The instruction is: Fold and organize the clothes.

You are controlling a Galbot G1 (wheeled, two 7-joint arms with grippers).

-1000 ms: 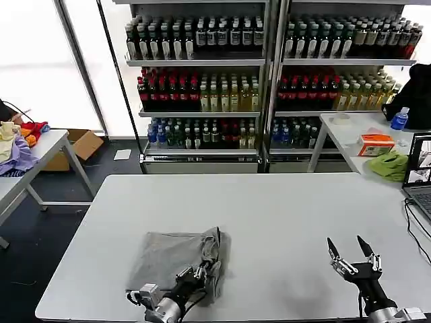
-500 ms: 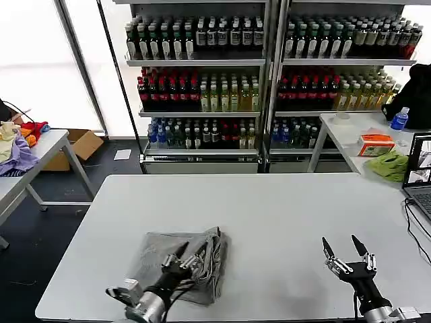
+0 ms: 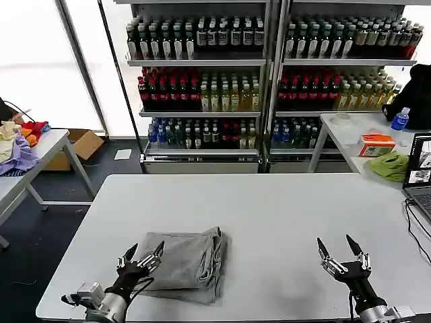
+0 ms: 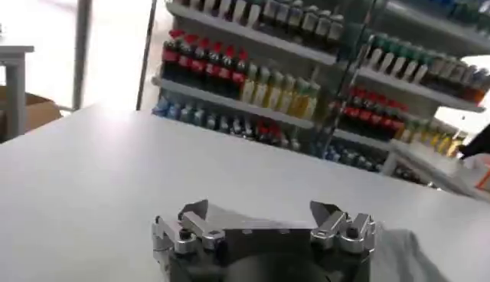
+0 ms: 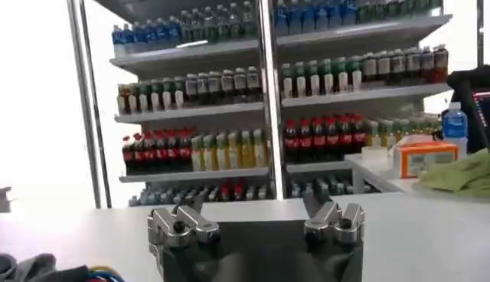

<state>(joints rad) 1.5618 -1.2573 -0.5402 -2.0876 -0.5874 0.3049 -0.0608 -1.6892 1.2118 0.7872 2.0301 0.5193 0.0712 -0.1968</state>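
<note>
Folded grey shirt (image 3: 183, 261) low and left of centre on the white surface (image 3: 283, 208), both end effectors spread wide and holding nothing.

Left end effector (image 3: 141, 257) at lower left of the head view, fingers apart, empty, poised over the shirt's near-left edge; whether touching the cloth or just above it, cannot tell. Shirt lying up and to the right of that end effector, bunched folds stacked along its right side, long axis seemingly running from the near edge of the surface toward the far shelves. Right end effector (image 3: 343, 252) at lower right, likewise gaping and empty, well apart from the shirt across bare surface. Left arm clearly the nearer for any further tidying; likely little left beyond squaring the rumpled right edge.
</note>
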